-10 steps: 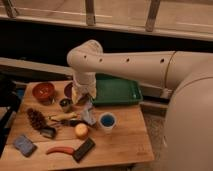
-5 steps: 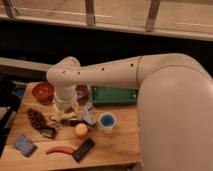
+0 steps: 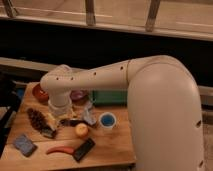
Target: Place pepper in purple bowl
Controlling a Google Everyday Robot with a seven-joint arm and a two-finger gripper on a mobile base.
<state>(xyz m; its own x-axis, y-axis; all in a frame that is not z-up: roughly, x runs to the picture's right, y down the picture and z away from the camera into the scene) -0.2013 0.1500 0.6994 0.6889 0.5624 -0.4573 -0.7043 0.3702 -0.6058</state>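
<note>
A wooden table stands under a dark wall with a railing above it. On it we see the pepper lying flat by the near edge, just in front of the pincer and a little to its right, apart from it. The pincer hangs low over the table's left half, at the end of the big white arm; it is partly apart, and nothing shows in its hold. The black block lies just beside the pepper's far end, so a descent that lands too far that way could, we judge, catch or push the block instead. A brown knobbly cluster sits right beside the pincer on the other side, and the yellow-orange ball is near; either could be knocked, and the ball would likely roll. The pepper is slim and curved, so a grip off its middle may let it swing or slip. The purple bowl lies behind the pincer, largely covered by the arm, with the orange-red bowl close by. We think a release aimed loosely could fall in the wrong bowl or on the rim.
</note>
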